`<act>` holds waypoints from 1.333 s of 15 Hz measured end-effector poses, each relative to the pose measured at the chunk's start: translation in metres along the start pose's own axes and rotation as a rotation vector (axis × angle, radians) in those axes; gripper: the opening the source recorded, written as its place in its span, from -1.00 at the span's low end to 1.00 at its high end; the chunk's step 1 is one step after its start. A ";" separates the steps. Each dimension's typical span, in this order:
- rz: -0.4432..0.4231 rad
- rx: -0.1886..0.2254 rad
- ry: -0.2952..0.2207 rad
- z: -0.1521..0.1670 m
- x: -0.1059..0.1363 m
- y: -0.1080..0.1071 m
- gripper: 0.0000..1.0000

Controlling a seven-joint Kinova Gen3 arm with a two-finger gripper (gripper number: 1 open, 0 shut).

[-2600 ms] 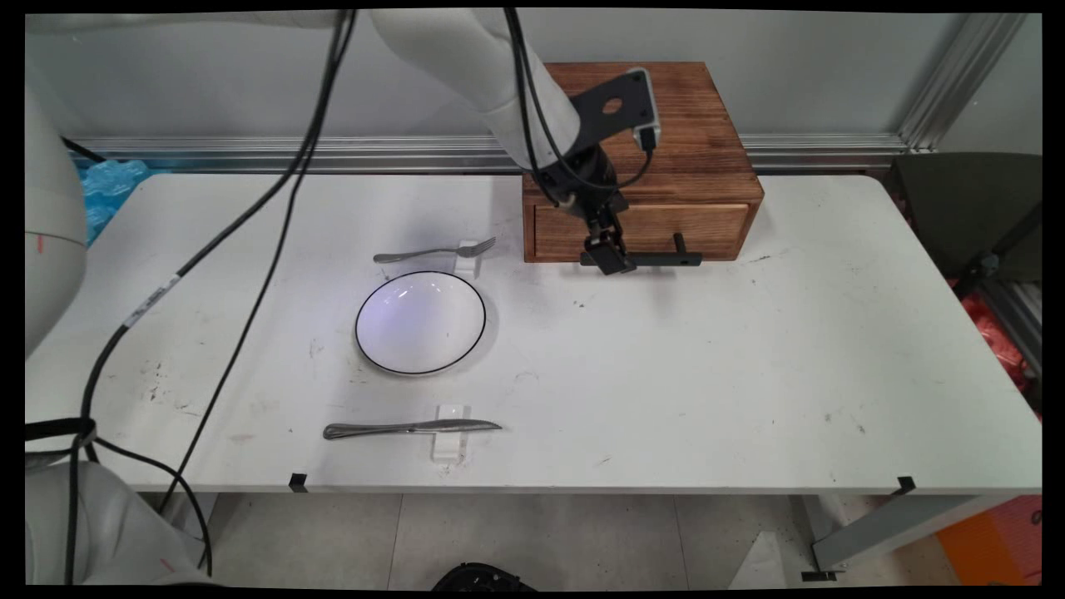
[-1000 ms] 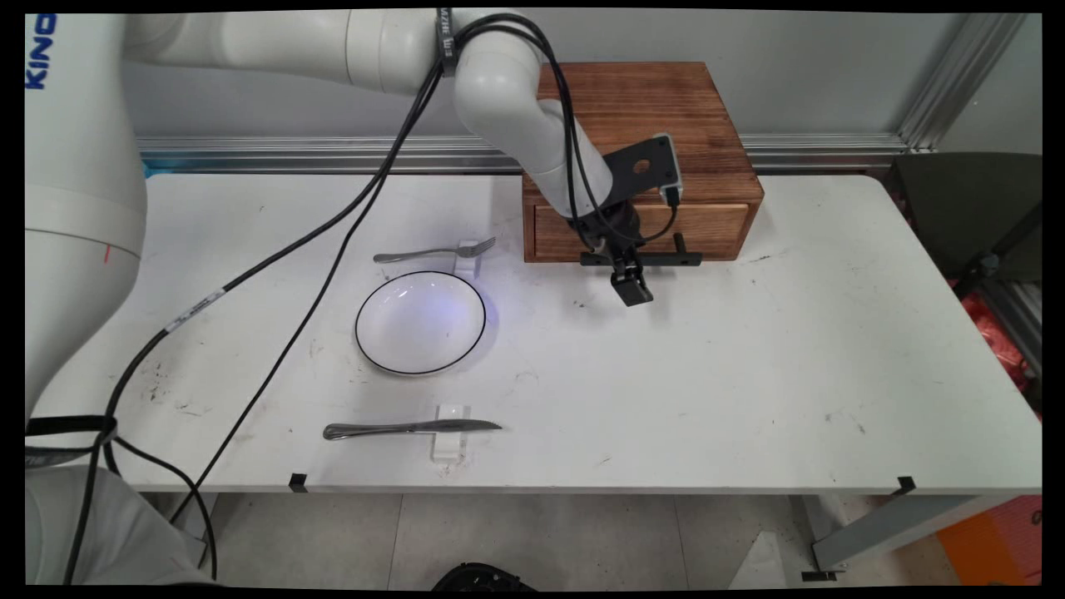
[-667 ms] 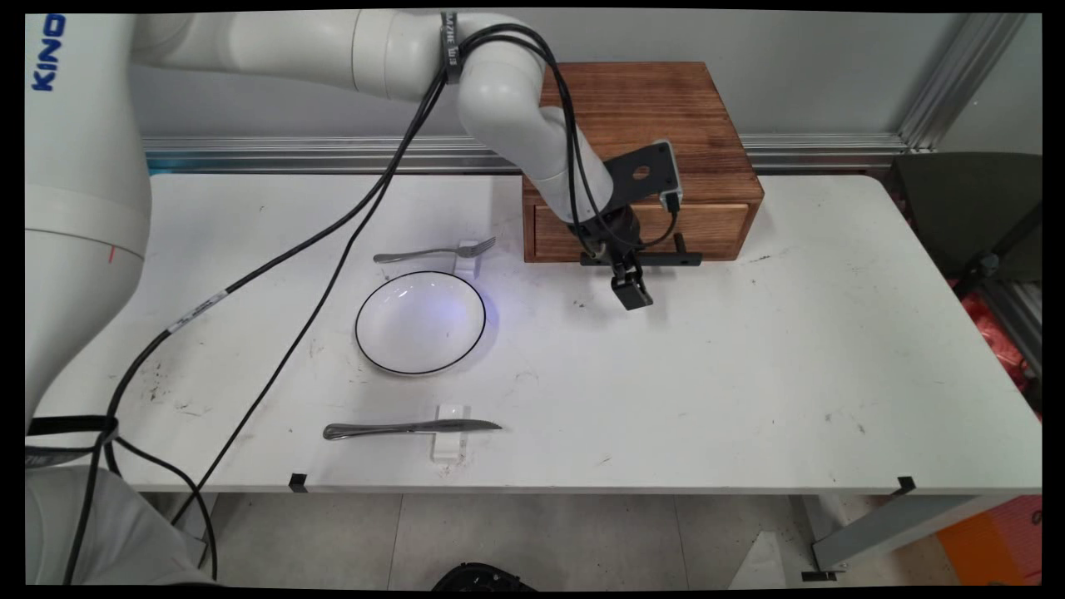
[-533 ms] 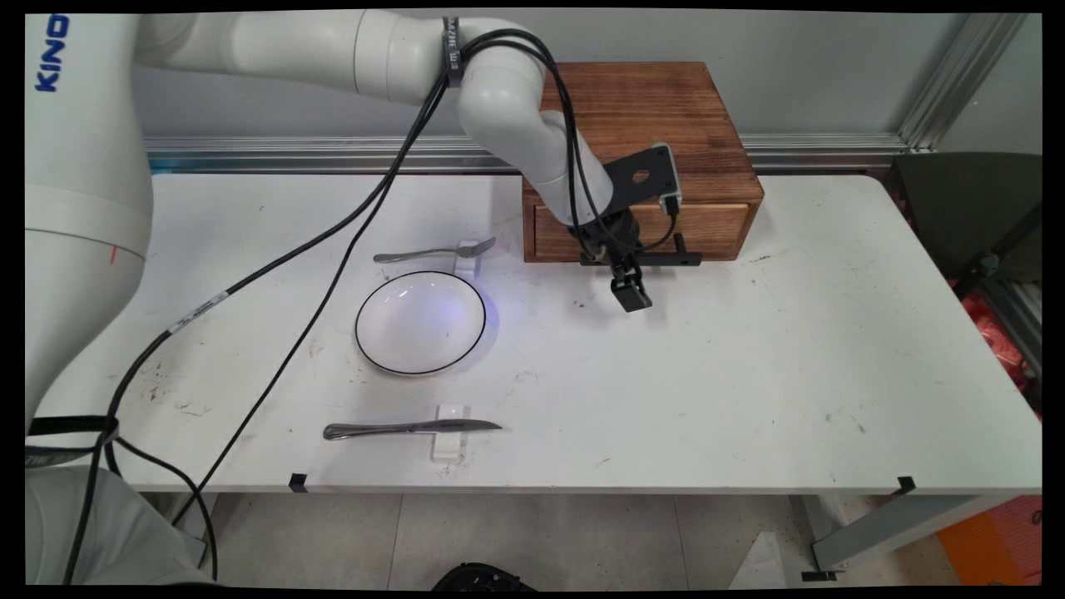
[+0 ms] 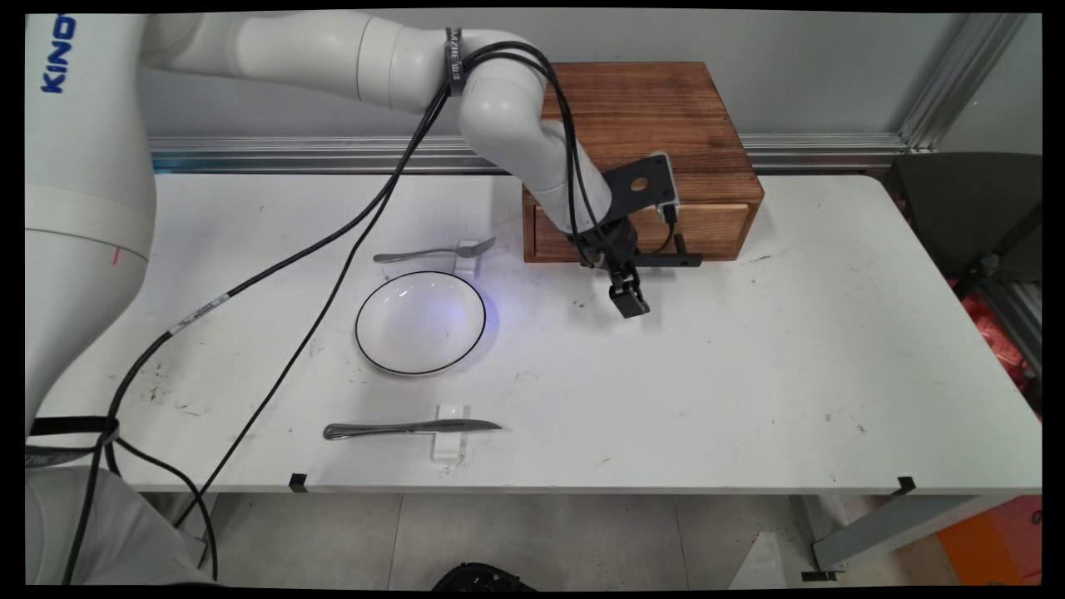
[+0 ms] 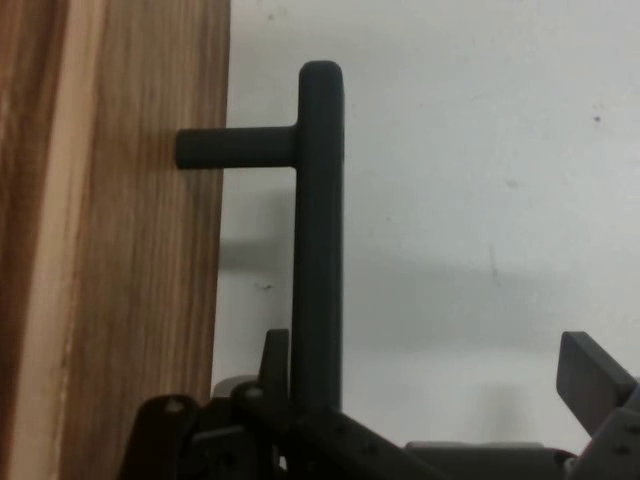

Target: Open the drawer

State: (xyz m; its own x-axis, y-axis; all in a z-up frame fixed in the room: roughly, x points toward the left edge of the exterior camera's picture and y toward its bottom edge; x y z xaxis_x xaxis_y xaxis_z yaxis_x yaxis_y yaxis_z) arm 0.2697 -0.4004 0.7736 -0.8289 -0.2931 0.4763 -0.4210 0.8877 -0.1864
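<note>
Fig.: we are holding the gripper w/ fingers spread astride the drawer's black handle, and are keeping it right by the box-side pad, clear of the wooden box.

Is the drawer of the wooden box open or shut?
Shut. The drawer front sits flush with the wooden box, and its black handle stands just off the front.

The main view looks from above the near side across the whole table. The hand view sits very close behind the gripper, looking along it. Both share the drawer handle just by the gripper.
</note>
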 end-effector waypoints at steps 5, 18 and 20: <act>-0.012 -0.006 0.007 -0.001 0.002 0.007 1.00; -0.032 -0.037 0.012 -0.014 0.005 0.046 1.00; -0.032 -0.042 0.011 -0.017 0.005 0.051 1.00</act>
State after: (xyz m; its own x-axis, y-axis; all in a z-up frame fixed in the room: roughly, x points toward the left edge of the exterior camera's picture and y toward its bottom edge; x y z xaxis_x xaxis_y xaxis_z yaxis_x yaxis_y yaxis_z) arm 0.2505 -0.3504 0.7806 -0.8113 -0.3176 0.4908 -0.4309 0.8923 -0.1349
